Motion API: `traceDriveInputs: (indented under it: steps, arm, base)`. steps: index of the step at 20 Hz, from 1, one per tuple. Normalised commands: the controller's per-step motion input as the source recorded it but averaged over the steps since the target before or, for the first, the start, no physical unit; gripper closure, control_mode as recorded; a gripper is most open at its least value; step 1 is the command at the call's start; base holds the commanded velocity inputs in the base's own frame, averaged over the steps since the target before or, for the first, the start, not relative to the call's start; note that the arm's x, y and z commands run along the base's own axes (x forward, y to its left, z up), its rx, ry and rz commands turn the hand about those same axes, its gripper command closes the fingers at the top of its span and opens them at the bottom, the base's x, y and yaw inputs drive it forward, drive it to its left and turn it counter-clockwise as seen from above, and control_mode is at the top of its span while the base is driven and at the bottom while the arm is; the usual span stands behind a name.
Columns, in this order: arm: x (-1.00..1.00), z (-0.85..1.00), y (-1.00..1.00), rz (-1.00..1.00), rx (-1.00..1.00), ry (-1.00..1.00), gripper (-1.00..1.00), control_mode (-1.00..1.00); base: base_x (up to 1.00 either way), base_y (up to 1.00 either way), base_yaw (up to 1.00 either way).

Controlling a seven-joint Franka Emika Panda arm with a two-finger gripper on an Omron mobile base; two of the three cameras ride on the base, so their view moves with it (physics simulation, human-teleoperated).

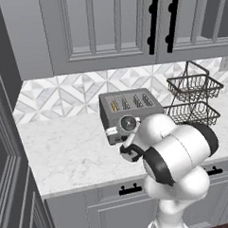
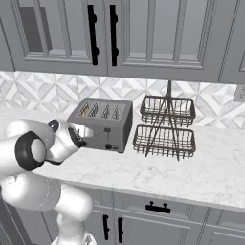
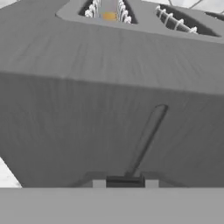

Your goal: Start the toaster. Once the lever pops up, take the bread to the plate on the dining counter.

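Note:
The grey four-slot toaster (image 1: pixel 134 105) (image 2: pixel 103 122) stands on the white worktop against the tiled wall. The golden bread (image 1: pixel 114 105) (image 2: pixel 84 110) (image 3: pixel 108 16) sits deep in its leftmost slot. My gripper (image 2: pixel 85 134) (image 3: pixel 125 186) is pressed against the left part of the toaster's front face (image 3: pixel 87 113). In the hand view the black lever (image 3: pixel 125 181) sits at the bottom end of its slanted track (image 3: pixel 148 135), between two pale stubs. The wrist hides the fingers in both base views, so their gap cannot be read. The plate and the dining counter are out of view.
A two-tier black wire basket rack (image 1: pixel 193 100) (image 2: pixel 166 127) stands right of the toaster. Grey wall cabinets (image 1: pixel 111 26) (image 2: pixel 119 33) hang overhead. A tall dark cabinet side (image 1: pixel 6 154) borders the worktop (image 1: pixel 66 156) on the left. Drawers (image 2: pixel 158 208) sit below the counter edge.

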Motion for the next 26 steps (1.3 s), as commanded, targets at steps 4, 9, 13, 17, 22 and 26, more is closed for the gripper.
traceDriveInputs:
  steps: [4,9,13,17,22,26]
  arm:
    - [-0.07,-0.37,-0.18,0.0,0.01,0.0,1.0,-1.0]
    - [-0.35,0.87,0.14,-0.07,0.03,-0.13,1.0,-1.0]
    - [-0.24,1.0,0.28,-0.1,0.03,-0.03,1.0,-1.0]
    - [-0.33,1.0,0.12,-0.1,0.01,0.06,1.0,-1.0]
    - [-0.61,1.0,-0.49,-0.18,0.01,0.35,1.0,-1.0]
    - [-0.47,1.0,-0.64,-0.05,0.0,0.41,1.0,-1.0]
  base:
    - [0.0,0.0,0.0]
    - [0.0,0.0,0.0]
    - [0.0,0.0,0.0]
    - [0.0,0.0,0.0]
    - [0.0,0.0,0.0]
    - [0.0,0.0,0.0]
